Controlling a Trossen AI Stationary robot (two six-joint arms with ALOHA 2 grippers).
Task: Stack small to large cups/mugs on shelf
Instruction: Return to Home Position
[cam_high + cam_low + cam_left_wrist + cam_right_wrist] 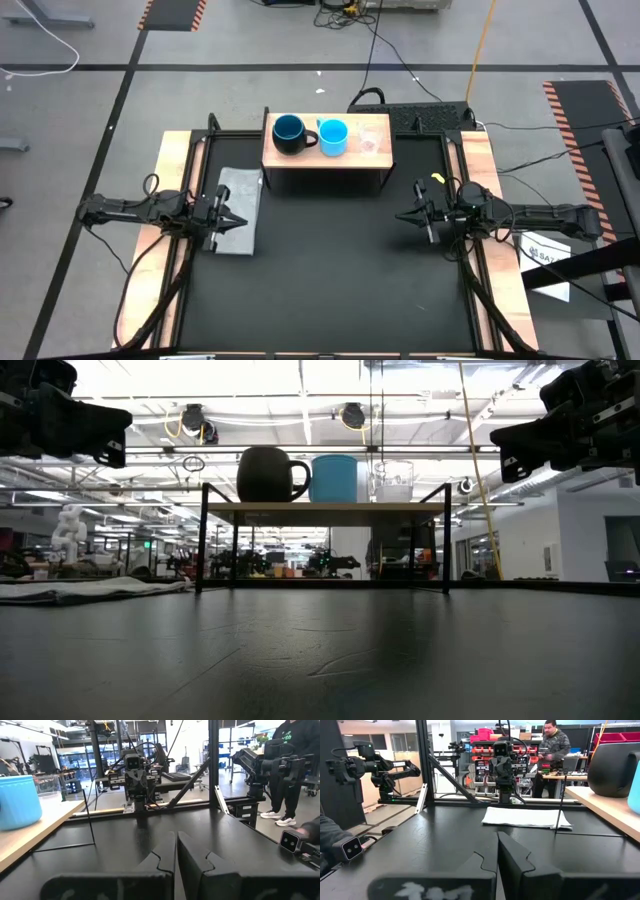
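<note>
Three cups stand side by side on the wooden shelf (325, 160) at the table's far side: the dark navy mug (290, 134) on the left, the light-blue cup (333, 137) in the middle, the clear plastic cup (369, 138) on the right. In the low view the navy mug (270, 474), the blue cup (334, 478) and the clear cup (393, 480) rest upright on their bases. My left gripper (240, 222) hovers shut over the table's left side, above the grey cloth. My right gripper (402, 216) hovers shut at the right side. Neither is near the cups.
A grey cloth (235, 210) lies flat on the black mat at the left, beneath my left gripper. The shelf stands on thin dark legs (203, 536). Wooden strips border the table at both sides. People stand in the room beyond the table.
</note>
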